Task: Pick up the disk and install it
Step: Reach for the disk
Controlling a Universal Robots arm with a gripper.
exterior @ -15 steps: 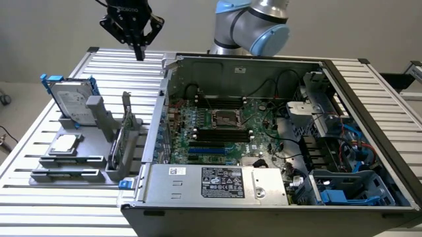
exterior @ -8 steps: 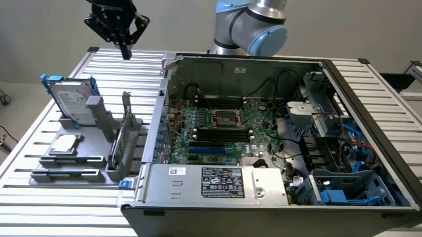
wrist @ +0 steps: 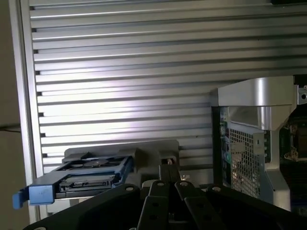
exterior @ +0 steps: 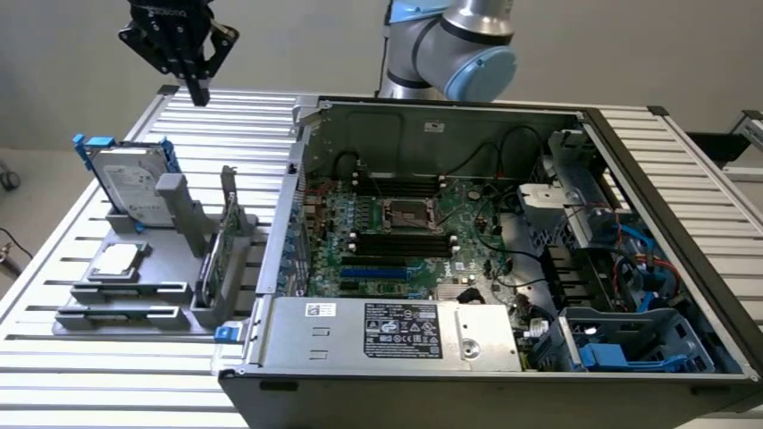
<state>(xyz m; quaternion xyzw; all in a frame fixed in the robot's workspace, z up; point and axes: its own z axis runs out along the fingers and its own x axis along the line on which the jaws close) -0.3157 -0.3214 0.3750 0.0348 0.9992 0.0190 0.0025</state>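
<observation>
hovering over the slatted metal table [exterior: 238, 121] at the exterior view's left, the black gripper [exterior: 197, 95] points downward with its fingers pressed together and nothing between them. the disk [exterior: 125, 183], a silver-grey drive with a white label in a bright blue carrier, stands on edge and leans slightly in a grey holder [exterior: 167, 228], lower than the gripper and well apart from it. on the same holder a small square silver chip [exterior: 116, 261] lies flat and a thin green circuit card [exterior: 220, 255] stands upright. just to the exterior view's right of the holder lies an open computer case [exterior: 357, 362], its motherboard [exterior: 406, 232] exposed. the robot arm [exterior: 459, 45] rises behind the case.
</observation>
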